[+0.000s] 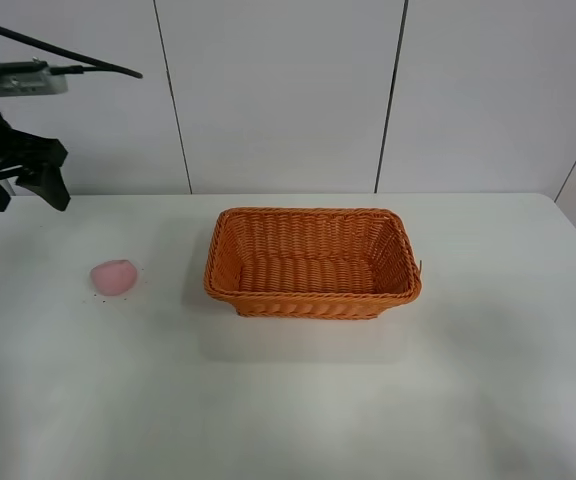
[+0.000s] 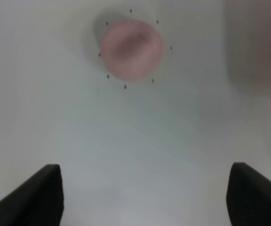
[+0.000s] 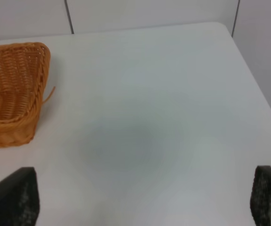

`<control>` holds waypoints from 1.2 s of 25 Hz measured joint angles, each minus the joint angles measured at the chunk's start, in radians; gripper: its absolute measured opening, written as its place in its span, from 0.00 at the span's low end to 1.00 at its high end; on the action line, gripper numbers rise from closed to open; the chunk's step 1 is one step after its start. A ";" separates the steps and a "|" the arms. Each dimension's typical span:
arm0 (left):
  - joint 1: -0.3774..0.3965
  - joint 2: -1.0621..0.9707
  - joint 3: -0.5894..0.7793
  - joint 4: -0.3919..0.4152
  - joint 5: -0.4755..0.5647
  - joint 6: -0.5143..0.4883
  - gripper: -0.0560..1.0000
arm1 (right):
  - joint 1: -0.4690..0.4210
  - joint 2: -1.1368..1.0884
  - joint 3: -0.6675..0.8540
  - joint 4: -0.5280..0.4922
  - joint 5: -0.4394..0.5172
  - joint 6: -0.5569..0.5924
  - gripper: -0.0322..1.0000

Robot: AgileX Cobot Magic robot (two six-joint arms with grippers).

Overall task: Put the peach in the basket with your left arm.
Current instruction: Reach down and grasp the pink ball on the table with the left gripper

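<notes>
peach lying free, well apart from spread left pincer

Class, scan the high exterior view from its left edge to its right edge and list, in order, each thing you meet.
left gripper → peach → basket

The small pale-pink rounded peach lies on the white tabletop with bare surface all round it, open to a reach from above or from any side. The black pronged left tool hangs well apart from it, prongs spread, only air between. The rectangular orange woven wicker basket stands near, open-topped; its flared walls alone rise in the way.
</notes>
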 joint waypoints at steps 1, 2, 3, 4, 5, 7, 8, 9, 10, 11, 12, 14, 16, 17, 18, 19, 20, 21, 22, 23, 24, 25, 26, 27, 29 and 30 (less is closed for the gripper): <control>0.000 0.056 -0.036 -0.011 0.001 0.000 0.83 | 0.000 0.000 0.000 0.000 0.000 0.000 0.70; 0.000 0.108 -0.064 -0.026 0.001 0.000 0.83 | 0.000 0.000 0.000 0.000 0.000 0.000 0.70; 0.000 0.156 -0.096 -0.036 0.001 0.000 0.83 | 0.000 0.000 0.000 0.000 0.000 0.000 0.70; 0.000 0.193 -0.124 -0.047 0.001 0.000 0.83 | 0.000 0.000 0.000 0.000 0.000 0.000 0.70; 0.000 0.235 -0.149 -0.055 0.000 0.000 0.83 | 0.000 0.000 0.000 0.000 0.000 0.000 0.70; 0.000 0.301 -0.184 -0.065 0.000 0.000 0.83 | 0.000 0.000 0.000 0.000 0.000 0.000 0.70; 0.000 0.331 -0.197 -0.068 -0.001 0.000 0.83 | 0.000 0.000 0.000 0.000 0.000 0.000 0.70; 0.000 0.358 -0.203 -0.068 -0.002 0.000 0.83 | 0.000 0.000 0.000 0.000 0.000 0.000 0.70; 0.000 0.381 -0.206 -0.068 -0.004 0.000 0.83 | 0.000 0.000 0.000 0.000 0.000 0.000 0.70; 0.000 0.399 -0.209 -0.068 -0.004 0.000 0.83 | 0.000 0.000 0.000 0.000 0.000 0.000 0.70; 0.000 0.417 -0.209 -0.068 -0.006 0.000 0.83 | 0.000 0.000 0.000 0.000 0.000 0.000 0.70; 0.000 0.444 -0.209 -0.068 -0.014 0.000 0.83 | 0.000 0.000 0.000 0.000 0.000 0.000 0.70; 0.000 0.464 -0.209 -0.070 -0.033 0.000 0.83 | 0.000 0.000 0.000 0.000 0.000 0.000 0.70; 0.000 0.473 -0.209 -0.071 -0.040 0.000 0.83 | 0.000 0.000 0.000 0.000 0.000 0.000 0.70; 0.000 0.482 -0.209 -0.072 -0.048 0.000 0.83 | 0.000 0.000 0.000 0.000 0.000 0.000 0.70; 0.000 0.491 -0.209 -0.072 -0.053 0.000 0.83 | 0.000 0.000 0.000 0.000 0.000 0.000 0.70; 0.000 0.498 -0.209 -0.072 -0.055 0.000 0.83 | 0.000 0.000 0.000 0.000 0.000 0.000 0.70; 0.000 0.507 -0.209 -0.072 -0.056 0.000 0.83 | 0.000 0.000 0.000 0.000 0.000 0.000 0.70; 0.000 0.513 -0.209 -0.072 -0.056 0.000 0.83 | 0.000 0.000 0.000 0.000 0.000 0.000 0.70; 0.000 0.520 -0.209 -0.072 -0.058 0.000 0.83 | 0.000 0.000 0.000 0.000 0.000 0.000 0.70; 0.000 0.527 -0.209 -0.072 -0.062 0.000 0.83 | 0.000 0.000 0.000 0.000 0.000 0.000 0.70; 0.000 0.531 -0.209 -0.072 -0.067 0.000 0.83 | 0.000 0.000 0.000 0.000 0.000 0.000 0.70; 0.000 0.540 -0.209 -0.072 -0.073 0.000 0.83 | 0.000 0.000 0.000 0.000 0.000 0.000 0.70; 0.000 0.546 -0.209 -0.072 -0.079 0.000 0.83 | 0.000 0.000 0.000 0.000 0.000 0.000 0.70; 0.000 0.562 -0.209 -0.072 -0.083 0.000 0.83 | 0.000 0.000 0.000 0.000 0.000 0.000 0.70; 0.000 0.571 -0.209 -0.072 -0.084 0.000 0.83 | 0.000 0.000 0.000 0.000 0.000 0.000 0.70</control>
